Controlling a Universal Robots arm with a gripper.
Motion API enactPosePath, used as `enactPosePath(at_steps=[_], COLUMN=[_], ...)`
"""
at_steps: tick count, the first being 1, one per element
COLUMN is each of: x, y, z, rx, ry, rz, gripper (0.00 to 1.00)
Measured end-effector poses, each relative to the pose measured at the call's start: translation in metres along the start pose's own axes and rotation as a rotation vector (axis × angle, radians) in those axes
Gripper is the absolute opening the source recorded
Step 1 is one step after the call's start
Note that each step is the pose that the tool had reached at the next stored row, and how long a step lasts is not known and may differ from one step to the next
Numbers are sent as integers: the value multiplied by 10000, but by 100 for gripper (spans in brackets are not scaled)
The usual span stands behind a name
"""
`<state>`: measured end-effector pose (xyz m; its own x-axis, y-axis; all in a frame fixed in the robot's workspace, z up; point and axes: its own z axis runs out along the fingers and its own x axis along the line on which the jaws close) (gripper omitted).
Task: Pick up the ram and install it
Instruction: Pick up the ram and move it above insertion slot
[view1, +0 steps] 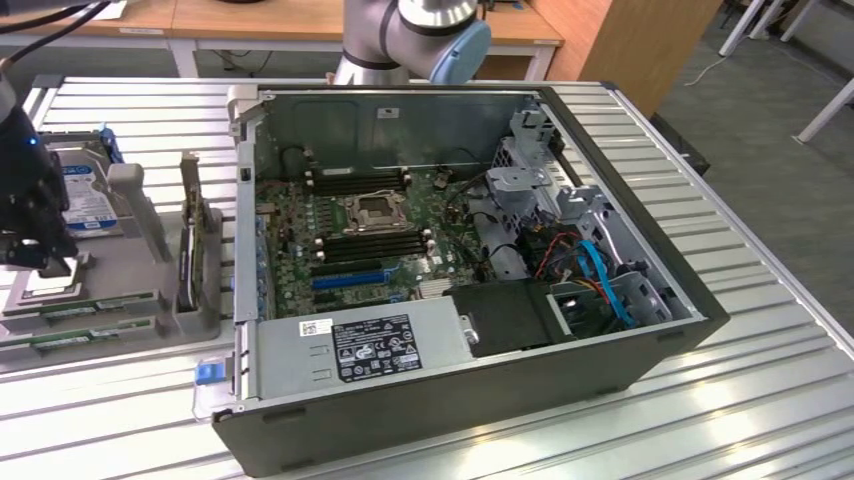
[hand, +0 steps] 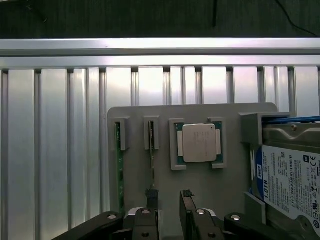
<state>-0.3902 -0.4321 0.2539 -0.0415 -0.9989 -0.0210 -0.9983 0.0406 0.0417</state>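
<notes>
Exterior camera: we look down at a slant from off the arm, set well back, taking in the whole computer case (view1: 627, 362) and the ribbed table (view1: 761, 340) around it.
Exterior facing: we look toward the arm's base (view1: 400, 40) at the far side, and the grey holder (view1: 198, 322) lies at the exterior view's left.
Wrist camera: we look straight down from close above the grey holder (hand: 200, 112), with our jaws in the foreground.
Shared ground: both views take in the holder, the hard drive (view1: 83, 200) (hand: 290, 180) and the table slats.
</notes>
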Motion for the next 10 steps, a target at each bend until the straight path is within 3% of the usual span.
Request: enactPosePath(at_steps=[10], x=[112], y=[14], z=[-2], rx=[1], ry=[0], rz=[1], gripper=[31])
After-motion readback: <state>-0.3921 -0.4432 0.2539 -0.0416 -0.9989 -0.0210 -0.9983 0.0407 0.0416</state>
